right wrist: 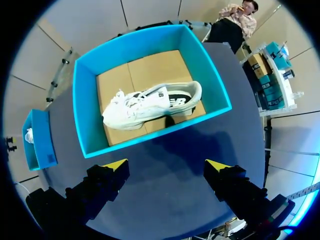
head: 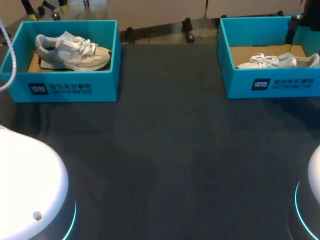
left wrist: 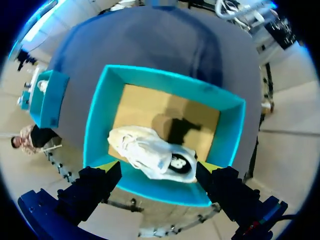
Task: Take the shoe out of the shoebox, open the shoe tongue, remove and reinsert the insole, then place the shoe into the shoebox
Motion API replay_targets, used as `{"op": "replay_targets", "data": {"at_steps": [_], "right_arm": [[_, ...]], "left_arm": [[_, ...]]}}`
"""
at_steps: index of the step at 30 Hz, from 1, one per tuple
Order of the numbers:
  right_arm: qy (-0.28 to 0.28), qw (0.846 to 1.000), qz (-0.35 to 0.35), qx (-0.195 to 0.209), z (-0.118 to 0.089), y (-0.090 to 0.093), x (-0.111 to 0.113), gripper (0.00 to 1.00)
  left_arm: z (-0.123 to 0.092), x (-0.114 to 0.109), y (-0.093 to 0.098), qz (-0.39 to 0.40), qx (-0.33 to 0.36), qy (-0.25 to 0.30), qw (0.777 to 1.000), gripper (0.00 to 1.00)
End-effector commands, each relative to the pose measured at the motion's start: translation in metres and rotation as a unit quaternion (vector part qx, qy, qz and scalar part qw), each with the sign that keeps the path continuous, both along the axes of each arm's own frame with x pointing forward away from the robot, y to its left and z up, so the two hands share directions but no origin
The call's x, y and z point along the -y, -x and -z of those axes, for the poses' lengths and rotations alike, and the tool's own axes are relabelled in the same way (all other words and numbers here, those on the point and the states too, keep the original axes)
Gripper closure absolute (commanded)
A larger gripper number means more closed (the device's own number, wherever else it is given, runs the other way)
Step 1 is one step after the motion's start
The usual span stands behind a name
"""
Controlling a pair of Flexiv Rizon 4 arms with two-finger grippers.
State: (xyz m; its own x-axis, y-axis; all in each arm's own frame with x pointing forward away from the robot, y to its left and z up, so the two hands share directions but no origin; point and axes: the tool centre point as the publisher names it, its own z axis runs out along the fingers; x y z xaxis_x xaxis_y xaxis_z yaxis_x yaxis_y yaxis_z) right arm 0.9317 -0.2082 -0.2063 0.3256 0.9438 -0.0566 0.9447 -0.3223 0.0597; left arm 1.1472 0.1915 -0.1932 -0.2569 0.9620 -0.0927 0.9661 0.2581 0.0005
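**Teal shoeboxes hold one shoe each; both grippers spread wide above them**

Head view: on the dark grey table (head: pixel 170 150) two open teal boxes stand well apart along the far edge. The left shoebox (head: pixel 65 86) holds a beige shoe (head: pixel 72 51) with white laces, lying on the tan cardboard floor (head: pixel 34 64). The right shoebox (head: pixel 272 85) holds a white shoe (head: pixel 280 61), which shows only partly over the box's near wall.

Left wrist view: the left gripper (left wrist: pixel 159 167) hangs over the left shoebox, its yellow-tipped fingers set wide apart and touching nothing. The beige shoe lies inside, close to the box wall nearest the gripper. The right shoebox shows off to one side.

Right wrist view: the right gripper (right wrist: pixel 165 165) hangs over bare table, fingers likewise spread and holding nothing. Ahead of it is the right shoebox, with the white shoe lying across its cardboard floor.
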Motion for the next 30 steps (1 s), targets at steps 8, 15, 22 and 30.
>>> {"op": "replay_targets", "data": {"at_steps": [8, 15, 22, 30], "right_arm": [[0.0, 1.0, 0.0, 0.001, 0.0, 0.001, 0.0, 0.0], [0.0, 1.0, 0.0, 0.001, 0.0, 0.001, 0.0, 0.0], [0.0, 1.0, 0.0, 0.001, 0.0, 0.001, 0.0, 0.0], [0.0, 1.0, 0.0, 0.001, 0.0, 0.001, 0.0, 0.0]], "left_arm": [[0.034, -0.049, -0.025, 0.063, 0.039, -0.04, 0.996, 0.0], [0.041, -0.068, -0.041, 0.085, -0.006, -0.069, 0.994, 0.0], [0.041, -0.068, -0.041, 0.085, -0.006, -0.069, 0.994, 0.0], [0.049, -0.069, -0.04, 0.097, 0.004, -0.077, 0.992, 0.0]]}}
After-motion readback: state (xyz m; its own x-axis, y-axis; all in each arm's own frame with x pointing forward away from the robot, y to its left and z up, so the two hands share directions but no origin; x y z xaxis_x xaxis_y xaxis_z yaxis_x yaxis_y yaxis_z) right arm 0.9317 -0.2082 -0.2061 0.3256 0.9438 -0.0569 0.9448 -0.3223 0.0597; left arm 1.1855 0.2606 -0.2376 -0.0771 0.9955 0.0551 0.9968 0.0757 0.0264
